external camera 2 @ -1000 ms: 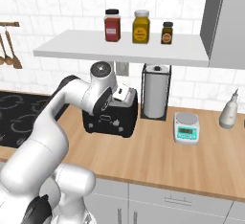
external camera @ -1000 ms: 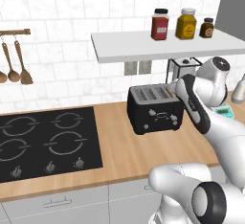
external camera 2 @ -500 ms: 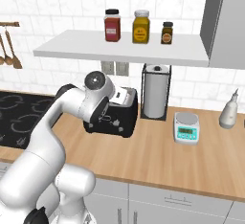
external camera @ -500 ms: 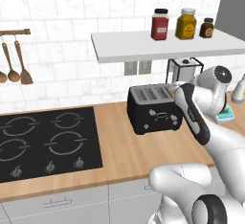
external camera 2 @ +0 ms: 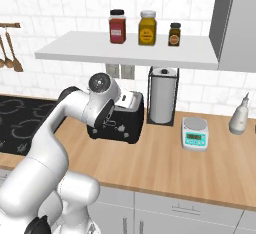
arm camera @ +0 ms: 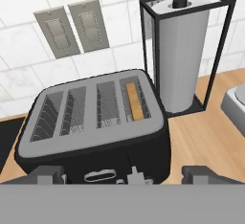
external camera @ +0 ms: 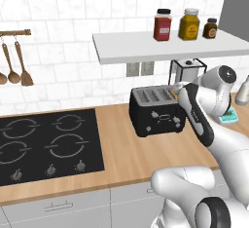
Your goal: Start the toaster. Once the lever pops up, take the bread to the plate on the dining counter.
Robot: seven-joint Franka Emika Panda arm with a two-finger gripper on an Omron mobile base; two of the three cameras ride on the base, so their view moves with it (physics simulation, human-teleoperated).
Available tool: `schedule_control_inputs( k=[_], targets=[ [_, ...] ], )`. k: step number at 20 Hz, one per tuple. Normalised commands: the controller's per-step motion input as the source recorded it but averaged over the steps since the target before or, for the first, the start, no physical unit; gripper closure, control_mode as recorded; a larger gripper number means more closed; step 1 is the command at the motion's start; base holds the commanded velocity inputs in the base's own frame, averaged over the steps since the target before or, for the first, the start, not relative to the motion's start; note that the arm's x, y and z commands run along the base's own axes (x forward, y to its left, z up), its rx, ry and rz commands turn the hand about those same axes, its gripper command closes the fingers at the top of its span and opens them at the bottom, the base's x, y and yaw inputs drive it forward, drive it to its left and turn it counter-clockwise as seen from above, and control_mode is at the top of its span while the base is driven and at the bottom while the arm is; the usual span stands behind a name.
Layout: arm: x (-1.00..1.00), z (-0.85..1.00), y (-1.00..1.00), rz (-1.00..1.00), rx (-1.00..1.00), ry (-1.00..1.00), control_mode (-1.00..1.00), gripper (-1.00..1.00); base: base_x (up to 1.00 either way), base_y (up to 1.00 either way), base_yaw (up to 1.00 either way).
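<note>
Left base view: the black toaster stands on the wooden desk with the stovetop off to its far side. The white arm bends across the toaster's right end and hides the claw, so its jaws cannot be read here. A sliver of the bread shows in the slot nearest the arm. Three jars sit on the shelf above.

Right base view: the arm's wrist covers the toaster's front, again hiding the claw. Beyond it, away from the arm, stand the paper towel holder, then a small kitchen scale, then a white bottle.

Hand view: the claw sits just in front of the toaster's front face, its two dark fingertips spread wide apart with nothing between them but the toaster's lower front. The bread stands on edge down inside the rightmost slot, straight ahead of the claw and slightly right. Behind the toaster are two wall outlets; the paper towel holder stands just beside it on the right.
</note>
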Motion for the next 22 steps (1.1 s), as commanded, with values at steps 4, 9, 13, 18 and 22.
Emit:
schedule_control_inputs(
  k=[4,9,13,18,22],
  targets=[
    [0.0,0.0,0.0,0.0,0.0,0.0,-1.0,-1.0,0.0,0.0,0.0],
    [0.0,0.0,0.0,0.0,0.0,0.0,-1.0,-1.0,0.0,0.0,0.0],
    [0.0,0.0,0.0,0.0,0.0,0.0,-1.0,-1.0,0.0,0.0,0.0],
    [0.0,0.0,0.0,0.0,0.0,0.0,-1.0,-1.0,0.0,0.0,0.0],
    [0.0,0.0,0.0,0.0,0.0,0.0,-1.0,-1.0,0.0,0.0,0.0]
  ],
)
